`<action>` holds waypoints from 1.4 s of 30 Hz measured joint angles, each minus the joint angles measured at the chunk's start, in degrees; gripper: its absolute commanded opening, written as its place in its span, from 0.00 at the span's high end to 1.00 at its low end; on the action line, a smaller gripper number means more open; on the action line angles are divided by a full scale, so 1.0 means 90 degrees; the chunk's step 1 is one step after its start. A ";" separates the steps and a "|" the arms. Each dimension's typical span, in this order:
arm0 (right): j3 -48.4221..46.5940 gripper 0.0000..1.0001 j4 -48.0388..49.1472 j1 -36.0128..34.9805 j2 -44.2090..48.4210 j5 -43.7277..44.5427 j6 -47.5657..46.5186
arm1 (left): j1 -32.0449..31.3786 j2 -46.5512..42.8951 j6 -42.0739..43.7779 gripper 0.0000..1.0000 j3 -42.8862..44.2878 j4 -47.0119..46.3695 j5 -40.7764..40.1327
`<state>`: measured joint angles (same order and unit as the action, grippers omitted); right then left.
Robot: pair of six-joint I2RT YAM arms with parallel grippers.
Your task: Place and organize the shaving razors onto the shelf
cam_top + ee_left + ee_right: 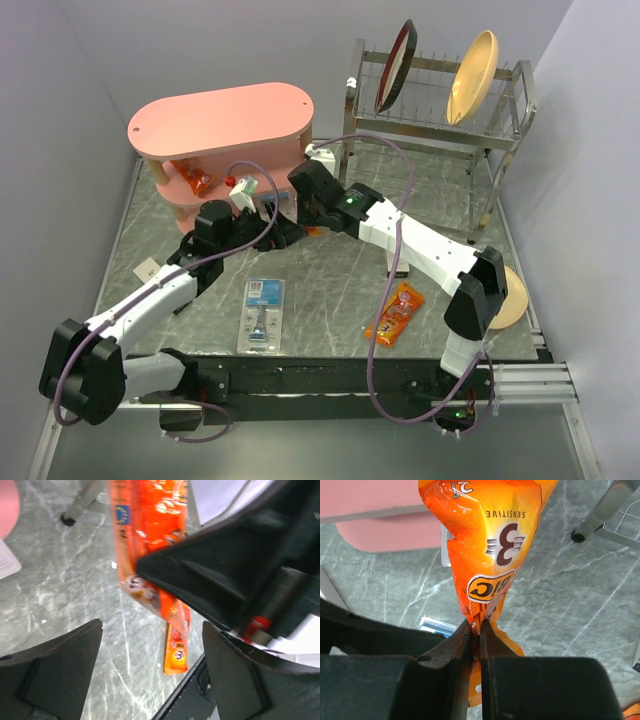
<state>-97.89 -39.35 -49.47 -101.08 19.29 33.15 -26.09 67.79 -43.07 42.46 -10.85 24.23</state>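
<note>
Right fingers (454, 652) are clamping an orange plastic Bic packet (490, 545); left fingers (55, 670) are standing apart. Clear blister-pack razor (262, 315) is lying at six o'clock, not yet on pink oval-boarded shelf (222, 118).

Left arm (150, 295) reaches forward; I have the left gripper (152, 630) spread wide, gripping nothing. Right arm (420, 240) angles in toward it, right gripper (476, 625) pinched on an orange razor pack (490, 540).

three orange packets (395, 313), three plates (473, 76), two blister packs (262, 315), one shelf (220, 120)
</note>
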 measured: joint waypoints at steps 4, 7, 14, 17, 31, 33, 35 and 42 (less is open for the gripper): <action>0.0000 1.00 0.0029 -0.0015 0.0002 -0.0090 0.0000 | 0.0002 0.0233 -0.0034 0.24 0.0000 -0.0068 -0.0136; 0.0000 1.00 0.0034 -0.0029 0.0002 -0.0165 -0.0027 | 0.0010 0.0430 -0.0083 0.33 0.0000 -0.0199 -0.0175; 0.0000 1.00 0.0146 -0.0027 0.0012 -0.0209 -0.0070 | 0.0053 0.0469 -0.0010 0.75 0.0000 -0.0724 0.0151; 0.0000 1.00 0.0274 -0.0029 0.0015 -0.0240 -0.0124 | 0.0182 0.0481 0.0134 0.91 -0.0002 -0.0998 0.0415; -0.0282 0.22 0.0576 0.0063 0.0435 -0.0869 -0.1202 | 0.1515 -0.0430 0.0153 0.99 -0.0862 -0.2375 0.1501; -0.0342 0.22 0.0481 0.0172 0.0661 -0.0993 -0.1399 | 0.1676 -0.0563 0.0107 0.99 -0.0867 -0.2521 0.1484; -0.0330 0.21 0.0291 0.0401 0.1018 -0.1073 -0.1574 | 0.1863 -0.0631 -0.0002 0.99 -0.0867 -0.2616 0.1416; 0.0022 0.18 0.0265 0.0733 0.1722 -0.1219 -0.1970 | 0.2045 -0.0617 -0.0529 0.99 -0.0867 -0.2674 0.1183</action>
<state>-97.69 -36.97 -42.87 -85.58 8.32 15.42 -7.68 62.24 -47.83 34.65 -34.92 34.87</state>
